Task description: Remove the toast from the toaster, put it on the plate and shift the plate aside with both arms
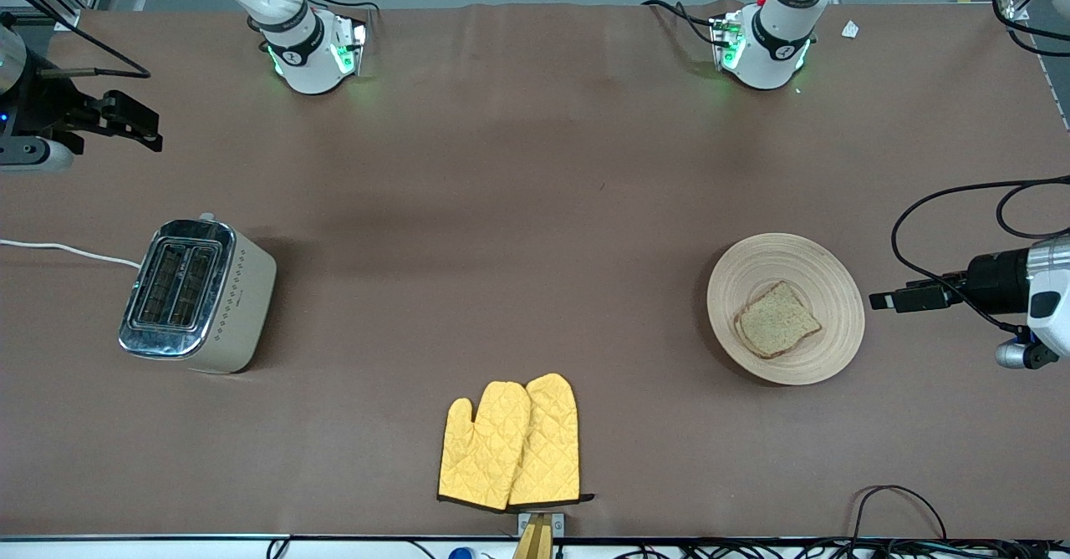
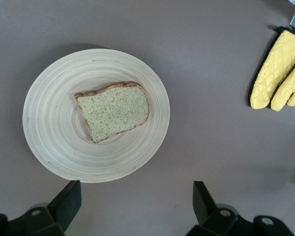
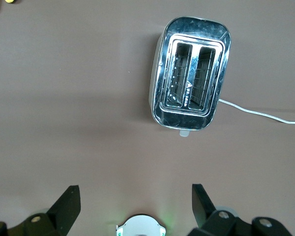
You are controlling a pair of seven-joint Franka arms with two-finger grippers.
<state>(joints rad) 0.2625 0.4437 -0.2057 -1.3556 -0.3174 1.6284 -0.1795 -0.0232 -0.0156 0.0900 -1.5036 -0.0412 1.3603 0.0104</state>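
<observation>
Toast already on the plate, toaster slots empty — both pincers spread and holding nothing.

The toast [image 1: 777,320] lies flat on the plate [image 1: 827,279] toward the left arm's end of the bench [image 1: 518,208]; the toaster [image 1: 196,296] stands well apart at the right arm's end. The plate looks light, stiff and smooth — probably slippery, so its thin raised rim at two facing edges seems the place to grip, kept level or the loose slice may slide. The left pincer [image 2: 132,204] hangs beside the plate, the right pincer [image 3: 132,206] near the toaster. The plate's underside and how much rim lifts off the bench are hidden.
</observation>
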